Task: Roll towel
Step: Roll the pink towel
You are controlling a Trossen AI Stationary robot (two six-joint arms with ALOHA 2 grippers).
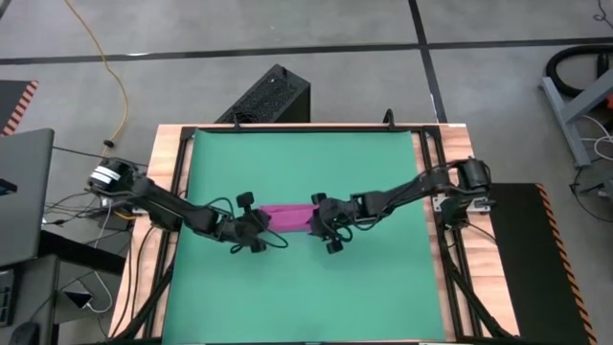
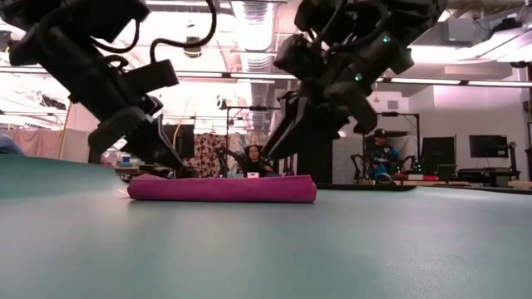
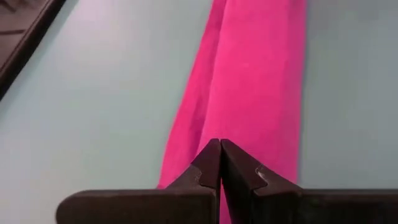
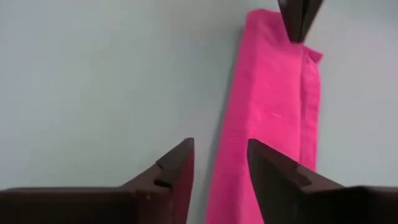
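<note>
Nearest in the low view lies a wide bare stretch of the green mat, which covers the desk and gives the cloth a smooth surface to turn on. Just past it, at the middle of the mat, rests the towel, already drawn into a long, narrow magenta band, flat on the mat and lying across between the two arms. It looks folded or rolled over on itself, so the rolling seems well along, though the pictures do not show how tight the roll is.

The left gripper sits at one end of the towel with its fingers pressed together, tips meeting over the cloth; no fold is pinched between them. Placed so, it hovers above that end without pinning it.

The right gripper hangs at the other end with its fingers parted a moderate way and nothing between them; one fingertip lies over the towel's edge, the other over bare mat. That suggests it is free of the cloth there.

Farther off, beyond the desk, a person sits in the room.
</note>
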